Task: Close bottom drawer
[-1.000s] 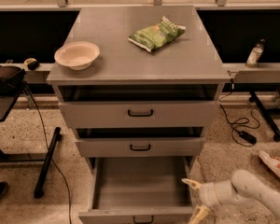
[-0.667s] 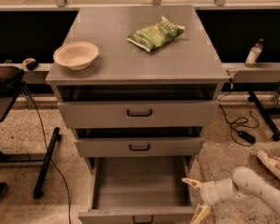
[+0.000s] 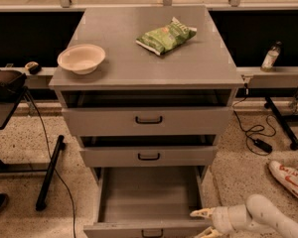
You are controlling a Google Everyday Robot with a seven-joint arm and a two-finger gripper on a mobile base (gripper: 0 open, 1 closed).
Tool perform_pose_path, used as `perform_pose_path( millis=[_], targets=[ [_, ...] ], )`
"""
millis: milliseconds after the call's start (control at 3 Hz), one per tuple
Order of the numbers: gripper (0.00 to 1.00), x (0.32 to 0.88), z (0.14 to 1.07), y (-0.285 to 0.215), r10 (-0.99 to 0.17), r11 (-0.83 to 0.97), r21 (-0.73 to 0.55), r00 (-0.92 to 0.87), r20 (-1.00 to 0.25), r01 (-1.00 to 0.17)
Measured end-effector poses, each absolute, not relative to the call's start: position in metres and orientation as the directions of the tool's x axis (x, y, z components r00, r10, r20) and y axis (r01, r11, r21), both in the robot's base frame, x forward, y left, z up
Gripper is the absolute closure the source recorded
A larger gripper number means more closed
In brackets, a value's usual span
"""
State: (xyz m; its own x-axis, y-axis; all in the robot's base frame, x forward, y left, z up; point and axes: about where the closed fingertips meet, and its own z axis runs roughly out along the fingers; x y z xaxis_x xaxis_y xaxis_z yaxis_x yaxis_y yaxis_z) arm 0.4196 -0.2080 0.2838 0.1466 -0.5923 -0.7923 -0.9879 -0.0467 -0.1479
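The bottom drawer (image 3: 149, 197) of the grey cabinet is pulled far out, its box empty, its front panel with a black handle (image 3: 152, 232) at the frame's bottom edge. My gripper (image 3: 203, 223) on the white arm (image 3: 260, 219) is low at the right, beside the drawer's front right corner. One cream finger (image 3: 202, 213) reaches over the drawer's right wall; the other is partly cut off by the frame edge. The fingers stand apart, holding nothing.
The middle drawer (image 3: 149, 155) and top drawer (image 3: 148, 119) stick out slightly. A bowl (image 3: 81, 58) and a green chip bag (image 3: 166, 35) lie on the cabinet top. A shoe (image 3: 289, 178), cables (image 3: 256, 138) and a black stand leg (image 3: 49, 172) are on the floor.
The view has not shifted. My gripper stays at the drawer's front right corner, but has moved lower and is closing.
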Motion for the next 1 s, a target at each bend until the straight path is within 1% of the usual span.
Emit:
perform_pose_path(
  millis=[333, 667, 1000],
  targets=[
    [0.63, 0.390, 0.267, -0.202, -0.582, -0.086, -0.322, 0.310, -0.752, -0.943],
    [0.87, 0.387, 0.266, -0.204, -0.576, -0.115, -0.373, 0.367, -0.730, -0.921],
    [1.00, 0.379, 0.237, -0.188, -0.605, -0.130, -0.319, 0.330, -0.725, -0.939]
  ],
)
